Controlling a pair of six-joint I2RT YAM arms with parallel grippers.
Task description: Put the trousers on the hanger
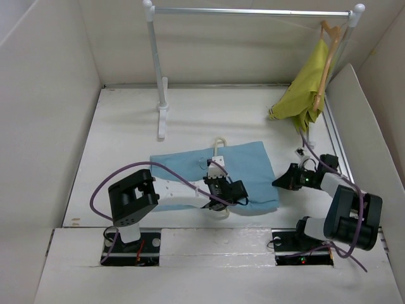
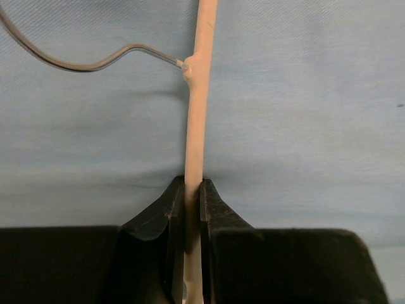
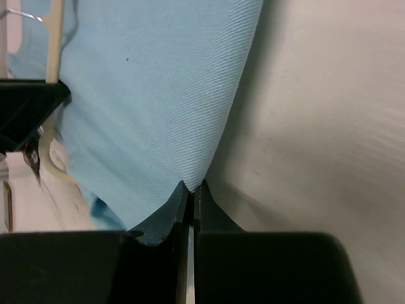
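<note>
The light blue trousers (image 1: 250,166) lie folded flat in the middle of the table. The cream-white hanger (image 1: 219,145) lies across them, with its hook toward the left. My left gripper (image 1: 214,180) is shut on the hanger's thin bar (image 2: 196,126), and the wire hook (image 2: 95,63) curves off to the left over the trousers (image 2: 304,114). My right gripper (image 1: 277,182) is shut on the right edge of the trousers (image 3: 158,95), pinching the cloth at the jaw tips (image 3: 191,188). The hanger (image 3: 54,44) and the left gripper show at the left of the right wrist view.
A white clothes rack (image 1: 253,11) stands at the back, its post foot (image 1: 162,117) on the table. A yellow-green garment (image 1: 304,88) hangs on a tan wooden hanger (image 1: 329,44) at the rack's right end. White walls enclose the table (image 1: 126,126).
</note>
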